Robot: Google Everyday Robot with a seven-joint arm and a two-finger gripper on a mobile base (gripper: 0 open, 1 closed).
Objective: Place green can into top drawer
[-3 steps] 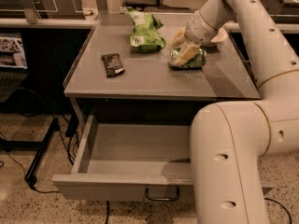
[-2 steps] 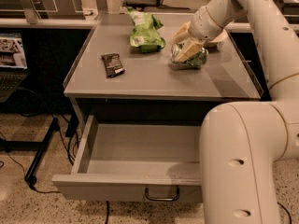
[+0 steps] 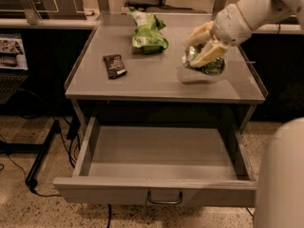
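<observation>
Carrying step in hand: the cream two-finger gripper (image 3: 203, 47) hangs over the right side of the grey flat-topped counter (image 3: 156, 82), jaws clamped on the small green-and-white soda can (image 3: 212, 68). The can is tilted, silver end facing left. It looks just clear of the counter top (a shadow patch sits under it), so I'd call it grasped and lifted, not yet transferred.

The wide shallow grey metal drawer (image 3: 156, 190) is pulled fully out below the counter's front edge. Its floor is bare and its small dark metal handle (image 3: 165, 199) faces the camera.

Also on the counter, both well apart from the can:
- bright green chip bag (image 3: 148, 34), at the back centre
- dark rectangular snack bar (image 3: 115, 65), on the left

Next move, as I read it: bring the can forward past the counter's front lip, then lower it into the drawer cavity before letting go.

Watch points:
- Clear the lip before descending, or the can or wrist clips the edge.
- The can is held at an angle, so it will likely roll on release. Aim mid-drawer, away from the walls.
</observation>
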